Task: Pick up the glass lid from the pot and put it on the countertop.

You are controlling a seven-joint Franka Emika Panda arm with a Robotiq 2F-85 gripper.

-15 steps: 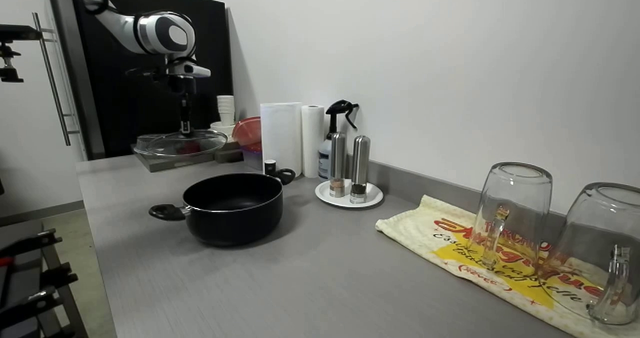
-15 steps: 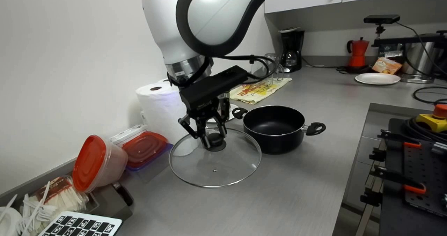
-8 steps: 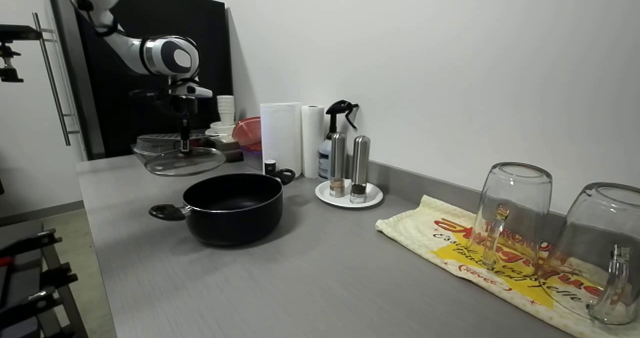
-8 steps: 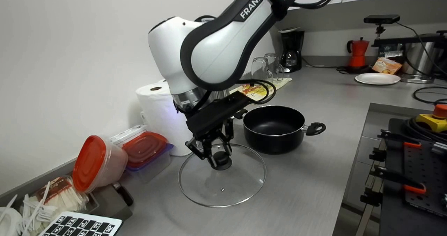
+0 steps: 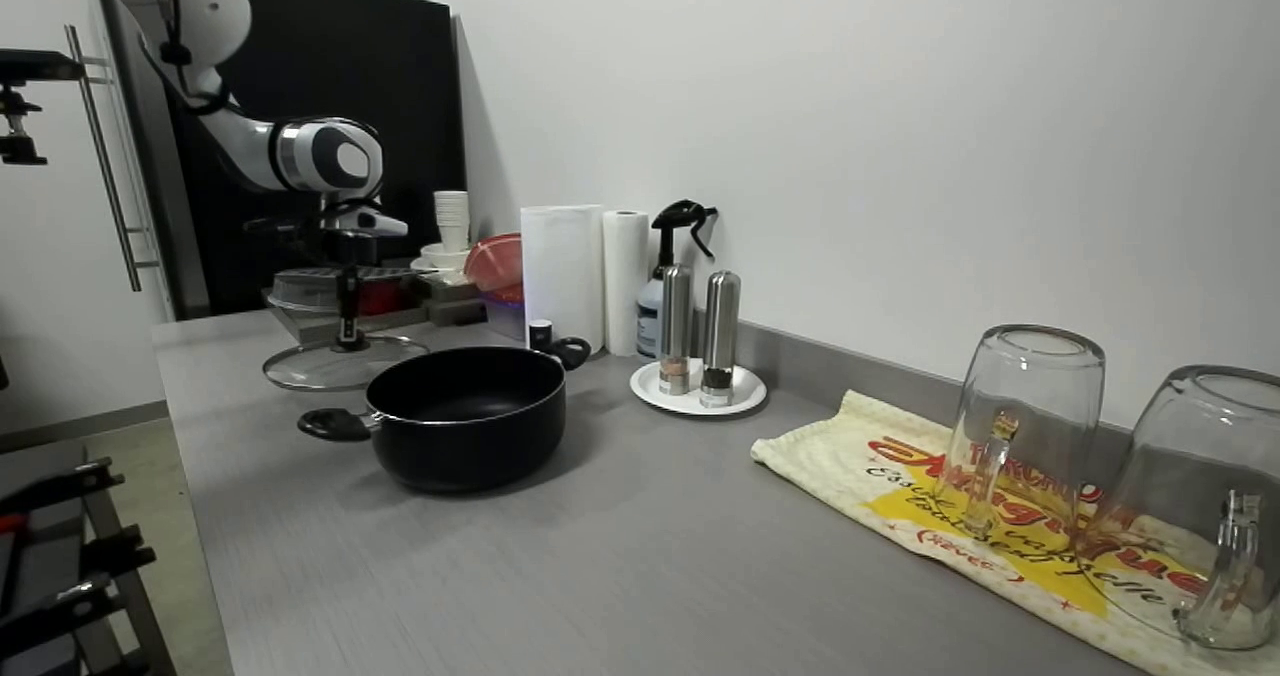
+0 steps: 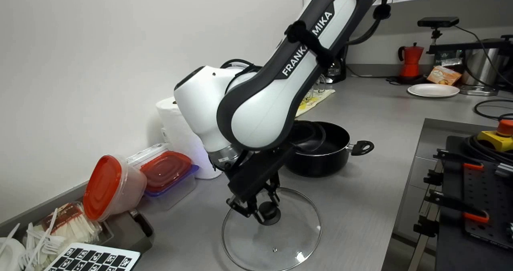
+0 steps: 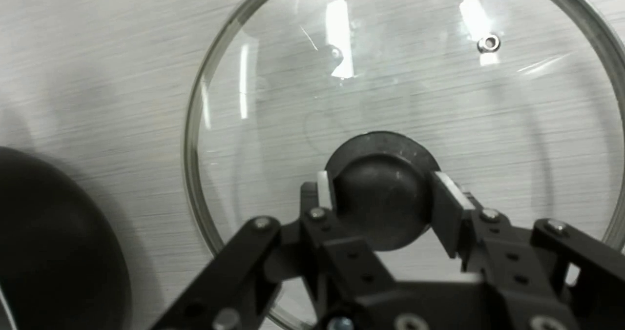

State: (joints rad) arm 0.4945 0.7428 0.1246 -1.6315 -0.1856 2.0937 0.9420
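Blk pincer point(image 7: 385, 195) clamped on blk knob point(image 7: 381, 213) of rnd clear-glass lid point(image 6: 276, 237), over matte gry worktop point(image 6: 352, 219), near low blk pot point(image 5: 465, 436)

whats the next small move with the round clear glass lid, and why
Probably ease the round clear glass lid straight down until its metal rim rests on the flat grey countertop: the jaws are closed on its round black knob, and the wrist view shows countertop between it and the wide black pot. Whether the rim already touches is unclear.
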